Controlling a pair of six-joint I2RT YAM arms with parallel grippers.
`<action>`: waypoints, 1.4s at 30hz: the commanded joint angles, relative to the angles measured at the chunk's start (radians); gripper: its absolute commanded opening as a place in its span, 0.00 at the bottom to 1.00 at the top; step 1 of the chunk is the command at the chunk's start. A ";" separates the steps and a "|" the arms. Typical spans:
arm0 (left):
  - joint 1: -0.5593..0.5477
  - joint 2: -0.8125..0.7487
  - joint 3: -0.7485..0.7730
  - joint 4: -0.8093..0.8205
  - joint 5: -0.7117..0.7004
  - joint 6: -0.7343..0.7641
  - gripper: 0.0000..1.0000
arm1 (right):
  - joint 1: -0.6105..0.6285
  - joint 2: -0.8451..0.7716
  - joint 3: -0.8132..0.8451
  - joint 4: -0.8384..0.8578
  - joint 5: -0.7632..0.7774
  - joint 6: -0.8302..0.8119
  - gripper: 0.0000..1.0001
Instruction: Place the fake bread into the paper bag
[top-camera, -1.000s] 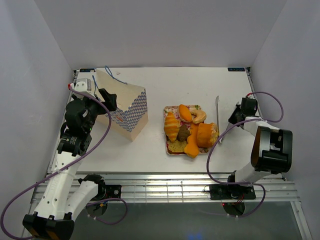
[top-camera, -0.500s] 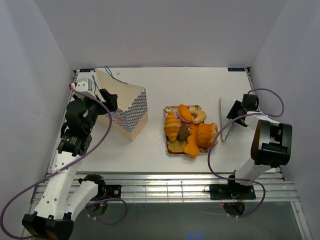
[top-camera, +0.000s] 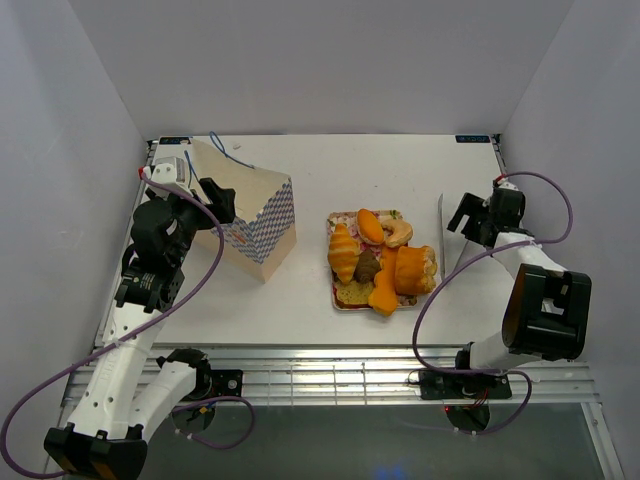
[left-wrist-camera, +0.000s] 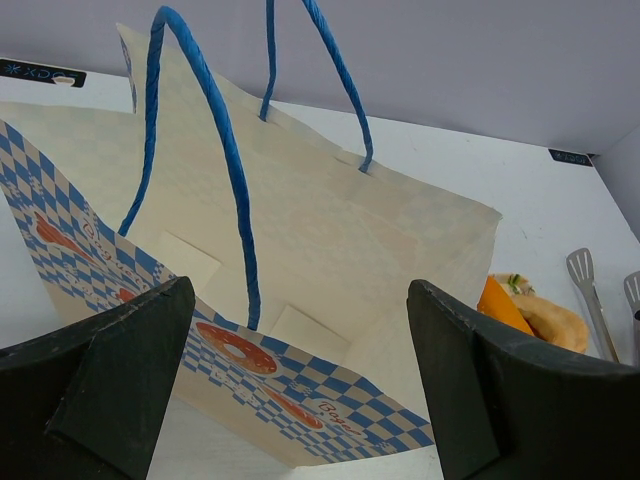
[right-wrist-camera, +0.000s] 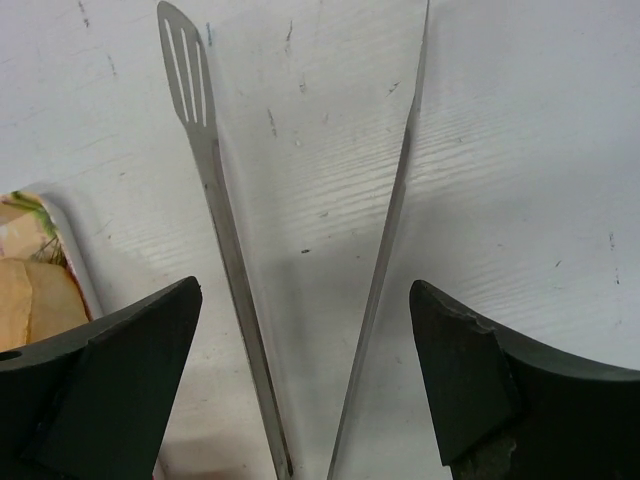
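The fake bread (top-camera: 378, 258), mostly orange-golden pieces with one brown bun, is piled on a floral tray (top-camera: 338, 217) at mid-table. To its left stands the paper bag (top-camera: 255, 220), tan with blue-checkered sides. In the left wrist view the bag (left-wrist-camera: 320, 250) gapes with its blue handles up. My left gripper (top-camera: 220, 203) is open at the bag's left side (left-wrist-camera: 300, 390). My right gripper (top-camera: 462, 222) is open, right of the tray. Metal tongs (right-wrist-camera: 300, 250) lie spread on the table between its fingers (right-wrist-camera: 300, 380), touching neither.
The tongs (top-camera: 446, 236) lie just right of the tray, whose corner (right-wrist-camera: 62, 245) shows in the right wrist view. Side walls stand close behind both arms. The table's front edge meets a metal rail (top-camera: 330, 370).
My right gripper opened and let go of the tongs. They now lie on the table. The gripper rose slightly. The left arm has not moved.
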 joint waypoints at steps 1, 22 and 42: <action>-0.004 -0.018 -0.005 -0.003 -0.006 0.006 0.98 | 0.010 -0.051 -0.046 0.057 -0.053 -0.023 0.90; -0.007 -0.019 -0.010 0.000 -0.003 0.003 0.98 | 0.099 0.007 -0.059 0.005 0.106 -0.054 0.90; -0.009 -0.013 -0.005 -0.003 0.014 0.006 0.98 | 0.097 0.121 -0.034 0.048 0.088 -0.013 0.88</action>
